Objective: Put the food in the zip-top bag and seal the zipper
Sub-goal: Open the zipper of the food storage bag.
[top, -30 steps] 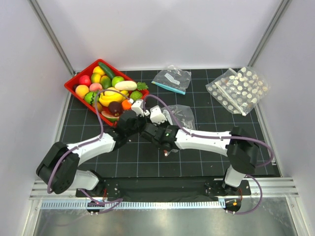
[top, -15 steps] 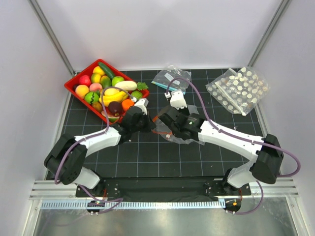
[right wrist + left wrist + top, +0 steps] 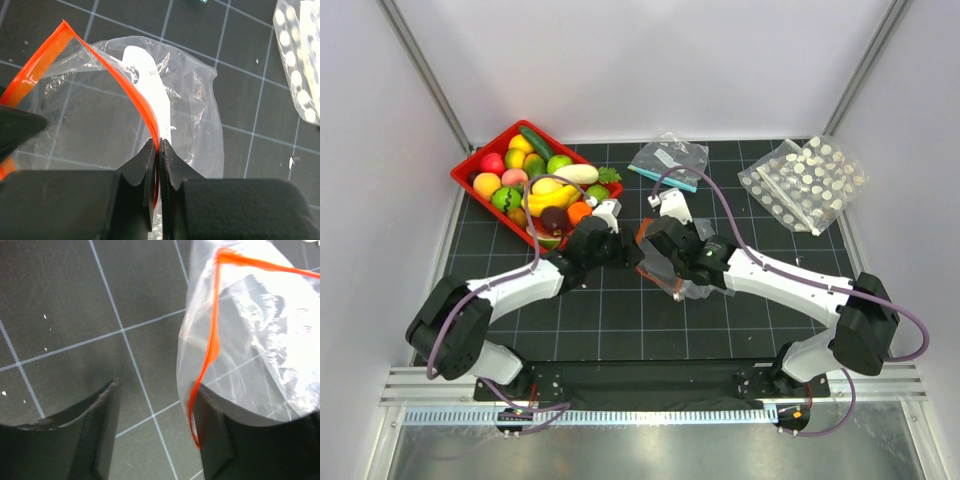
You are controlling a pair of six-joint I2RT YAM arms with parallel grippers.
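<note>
The zip-top bag [image 3: 192,105] is clear and crinkly with a white label, and hangs just above the black mat. My right gripper [image 3: 157,146] is shut on its orange-red zipper [image 3: 125,82] partway along the mouth. My left gripper [image 3: 155,390] stands open beside the bag; the zipper [image 3: 214,340] rests against its right finger [image 3: 215,440], with nothing between the jaws. In the top view both grippers meet mid-table, left gripper [image 3: 628,255] and right gripper [image 3: 660,262], at the bag [image 3: 692,287]. The food [image 3: 545,185] lies heaped in a red tray [image 3: 480,150] at the back left.
A clear bag with a teal strip [image 3: 668,160] lies at the back centre. A white-dotted bag [image 3: 805,185] lies at the back right. The mat is ringed by metal frame posts and white walls.
My left gripper has opened and let go of the bag's mouth. The right gripper keeps its hold on the zipper and has risen and moved right with the bag.
</note>
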